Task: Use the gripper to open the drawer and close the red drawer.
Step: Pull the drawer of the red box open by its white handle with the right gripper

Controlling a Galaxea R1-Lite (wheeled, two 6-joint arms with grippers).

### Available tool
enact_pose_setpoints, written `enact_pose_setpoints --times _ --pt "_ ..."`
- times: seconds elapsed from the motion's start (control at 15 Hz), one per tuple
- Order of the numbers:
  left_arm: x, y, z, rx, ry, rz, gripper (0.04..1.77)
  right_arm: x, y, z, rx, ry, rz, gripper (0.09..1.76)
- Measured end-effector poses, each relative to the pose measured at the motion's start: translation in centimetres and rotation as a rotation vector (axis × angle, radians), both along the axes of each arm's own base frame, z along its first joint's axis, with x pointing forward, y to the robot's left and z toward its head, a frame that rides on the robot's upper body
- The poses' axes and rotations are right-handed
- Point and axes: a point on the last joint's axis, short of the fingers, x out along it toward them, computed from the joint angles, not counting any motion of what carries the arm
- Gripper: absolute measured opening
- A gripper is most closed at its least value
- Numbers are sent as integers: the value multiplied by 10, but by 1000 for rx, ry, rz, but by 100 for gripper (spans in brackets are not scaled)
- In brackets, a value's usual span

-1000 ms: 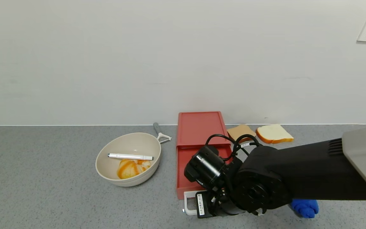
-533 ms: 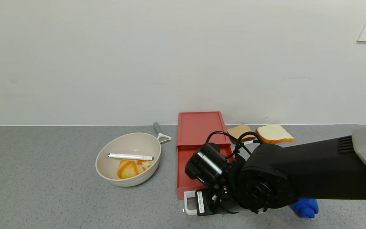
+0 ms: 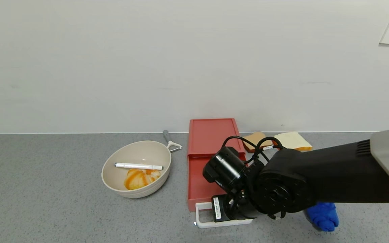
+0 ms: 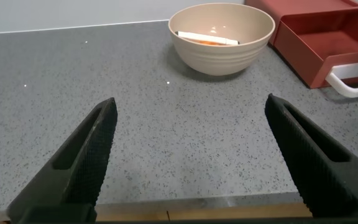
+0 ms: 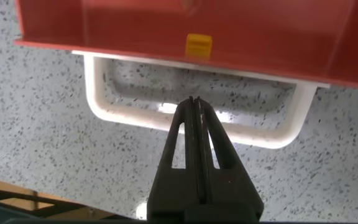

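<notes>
Since a second ago the right end effector (image 5: 193, 102), fingers pressed together, has lifted off the white handle (image 5: 191, 127), so with the red drawer (image 3: 204, 175) pulled open on the tabletop (image 3: 62, 209), pushing it shut seems next.

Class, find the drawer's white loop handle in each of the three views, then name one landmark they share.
Head view: white loop handle at the open red drawer's near end, partly under the right claw.
Left wrist view: at the edge, beside the drawer front, beyond the open left claw.
Right wrist view: mid-frame, the shut claw's tip over its front bar.
Shared landmark: the red drawer.
</notes>
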Motion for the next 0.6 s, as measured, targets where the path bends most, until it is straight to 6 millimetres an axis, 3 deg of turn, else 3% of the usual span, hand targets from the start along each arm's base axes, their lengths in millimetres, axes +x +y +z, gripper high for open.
enact_pose_setpoints --times 0.6 --pt "0 0 0 0 0 0 172 4 6 -21 -19 32 2 12"
